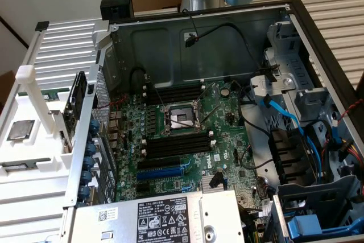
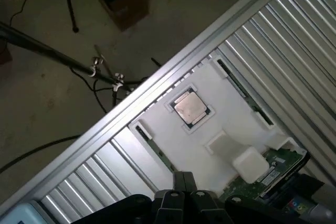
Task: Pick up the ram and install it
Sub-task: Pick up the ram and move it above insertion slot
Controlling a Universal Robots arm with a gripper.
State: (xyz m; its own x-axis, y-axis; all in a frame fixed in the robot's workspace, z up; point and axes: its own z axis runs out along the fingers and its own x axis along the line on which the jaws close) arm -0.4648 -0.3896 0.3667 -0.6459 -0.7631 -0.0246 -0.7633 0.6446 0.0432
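**Item: ram [image 2: 244, 92].** Long dark stick, held on edge in a recess of the white holder [image 2: 231, 116], just beside the processor chip [image 2: 191, 107]. A second, similar stick [image 2: 155, 148] is held on the chip's other side; which of the two is meant cannot be told.

**Holder.** Set on the slatted metal surface [image 2: 294, 35], outside the open computer case [image 1: 159, 38].

**Hand [image 2: 184, 177].** Fingers pressed together, nothing held. It is poised over the holder's edge, apart from both sticks.

**Destination.** Black memory slots [image 1: 176, 143] on the motherboard; no stick is seen in them.

**Handling note (judgement).** The reach is served best if the fingers are parted before descent and squared across the stick's flat faces near mid-length. The stick should be drawn straight up out of its recess, with the chip and the raised white block [image 2: 251, 162] kept clear.
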